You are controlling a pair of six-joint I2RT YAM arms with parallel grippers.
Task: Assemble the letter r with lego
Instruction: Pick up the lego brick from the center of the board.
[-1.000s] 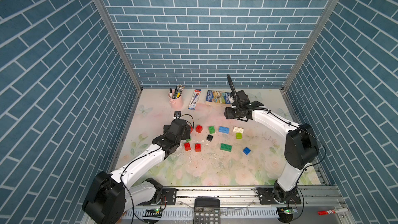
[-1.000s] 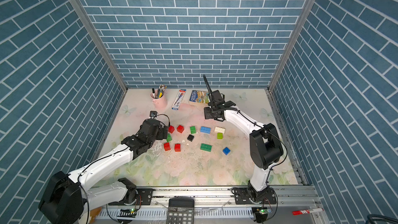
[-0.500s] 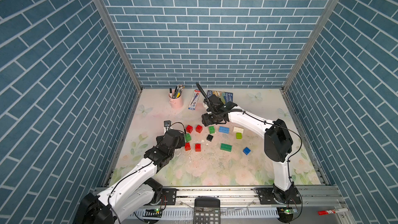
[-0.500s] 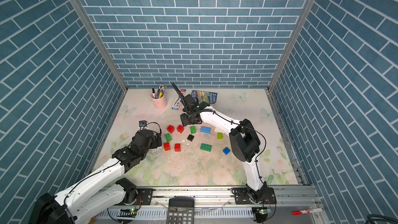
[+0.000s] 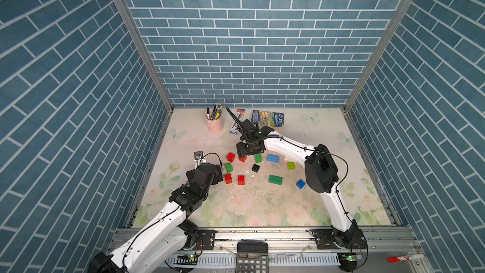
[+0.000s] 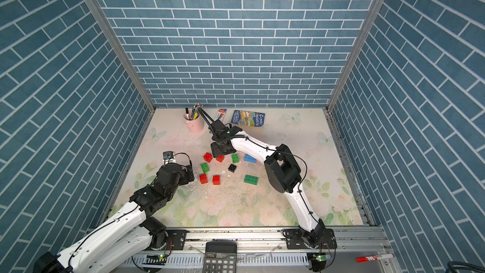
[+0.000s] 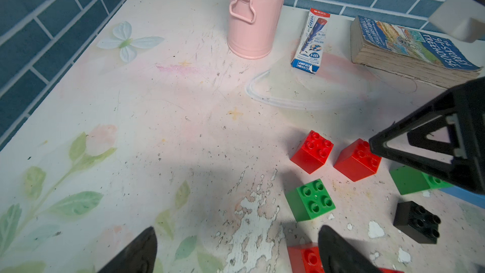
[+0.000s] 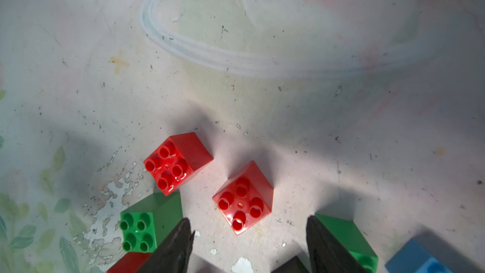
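Loose lego lies mid-table in both top views: red squares [image 5: 230,157] [image 5: 228,178] [image 5: 241,179], green squares [image 5: 228,167] [image 5: 258,158], a black one [image 5: 255,168], blue bricks [image 5: 273,158] [image 5: 300,183], a lime one [image 5: 290,165] and a long green brick [image 5: 275,179]. My right gripper [image 8: 249,232] hangs open just over another red square [image 8: 242,198], which lies in front of its tips, untouched. My left gripper [image 7: 236,248] is wide open and empty, low over the table beside a red brick [image 7: 304,258] and the green square [image 7: 311,199].
At the back stand a pink pen cup [image 5: 214,122], a pencil box [image 5: 237,120] and a book [image 5: 267,118]. A calculator [image 5: 252,256] and a red marker [image 5: 404,258] lie on the front rail. Brick-pattern walls close in three sides.
The right arm swung left from the back middle and came down over the red squares, its jaws widening. The left arm drew back a little toward the front left, still open.
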